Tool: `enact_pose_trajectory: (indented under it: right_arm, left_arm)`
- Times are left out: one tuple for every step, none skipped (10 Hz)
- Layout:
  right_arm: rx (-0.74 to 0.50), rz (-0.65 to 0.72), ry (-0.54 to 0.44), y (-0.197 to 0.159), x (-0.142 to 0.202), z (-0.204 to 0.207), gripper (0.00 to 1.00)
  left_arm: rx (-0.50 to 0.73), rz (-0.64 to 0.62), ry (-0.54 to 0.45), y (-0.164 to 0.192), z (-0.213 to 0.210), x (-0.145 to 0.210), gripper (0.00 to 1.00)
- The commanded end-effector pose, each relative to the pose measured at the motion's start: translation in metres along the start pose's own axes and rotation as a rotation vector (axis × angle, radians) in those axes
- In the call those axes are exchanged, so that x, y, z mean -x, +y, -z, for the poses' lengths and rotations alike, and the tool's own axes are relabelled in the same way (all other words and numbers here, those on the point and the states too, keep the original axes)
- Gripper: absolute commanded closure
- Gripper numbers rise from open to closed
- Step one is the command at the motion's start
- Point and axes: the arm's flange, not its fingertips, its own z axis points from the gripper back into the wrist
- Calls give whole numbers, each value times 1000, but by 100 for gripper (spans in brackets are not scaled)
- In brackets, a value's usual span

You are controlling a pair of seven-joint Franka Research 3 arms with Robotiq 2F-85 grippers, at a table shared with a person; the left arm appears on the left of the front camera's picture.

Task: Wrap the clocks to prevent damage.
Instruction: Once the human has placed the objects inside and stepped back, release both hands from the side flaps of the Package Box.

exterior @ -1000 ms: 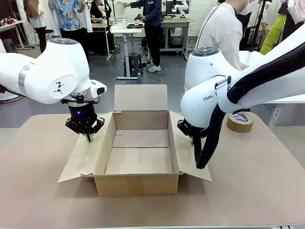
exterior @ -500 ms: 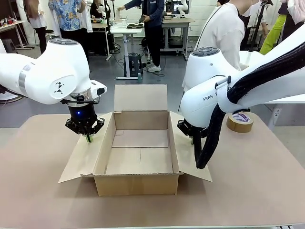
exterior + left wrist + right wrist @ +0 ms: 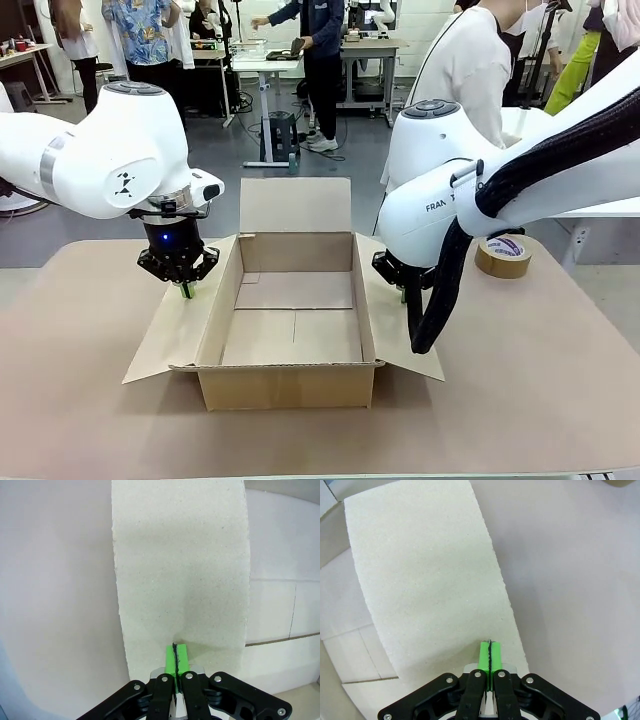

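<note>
Cardboard box [image 3: 290, 386] sits open at mid-table [image 3: 540, 390], flaps spread. We cannot tell where the clocks are. Left gripper [image 3: 175, 655] is clenched, pads together and grasping nothing, over the left flap [image 3: 180, 570]. Right gripper [image 3: 490, 655] is likewise clenched over the right flap [image 3: 430, 580]. Tape roll [image 3: 503, 256] lies at far right.

You're in a robotics lab, open-plan workshop type. Behind your table [image 3: 560, 400]: grey floor [image 3: 220, 190], white sit-stand desks [image 3: 265, 65] w/ gear on top, a stool [image 3: 280, 130] beside one, several people [image 3: 322, 45] standing at work. Two white robot arms [image 3: 110, 150] at your table, tape roll [image 3: 503, 256] on it: typical research setup.
</note>
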Motion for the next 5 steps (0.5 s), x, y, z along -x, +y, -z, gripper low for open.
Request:
enact_pose_trajectory:
  right_arm:
    - [3,-1,-2,0,0,0,99]
    - [3,-1,-2,0,0,0,99]
    - [3,-1,-2,0,0,0,99]
    - [3,-1,-2,0,0,0,99]
    - [3,-1,-2,0,0,0,99]
  left_arm:
    - [-8,3,6,0,1,0,100]
    - [-8,3,6,0,1,0,100]
    - [-8,3,6,0,1,0,100]
    - [-8,3,6,0,1,0,100]
    - [-8,3,6,0,1,0,100]
